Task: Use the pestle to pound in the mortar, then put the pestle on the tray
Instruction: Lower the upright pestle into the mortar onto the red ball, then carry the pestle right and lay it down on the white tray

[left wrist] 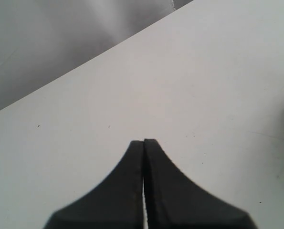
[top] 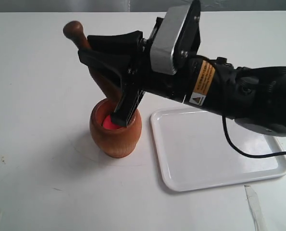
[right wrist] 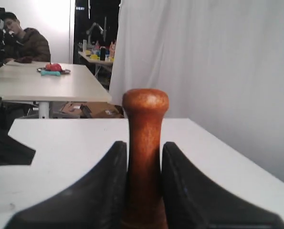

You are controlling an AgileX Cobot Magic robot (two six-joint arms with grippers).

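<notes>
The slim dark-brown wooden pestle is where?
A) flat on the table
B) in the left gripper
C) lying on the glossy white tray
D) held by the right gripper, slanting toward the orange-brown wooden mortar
D: the right gripper clamps the pestle, slanted toward the mortar.

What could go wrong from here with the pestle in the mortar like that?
1. The right gripper holds the pestle tilted, so a hard stroke may push the mortar sideways.
2. Nothing steadies the mortar, so it could tip or slide against the tray close beside it.
3. The red contents might pop out.
</notes>
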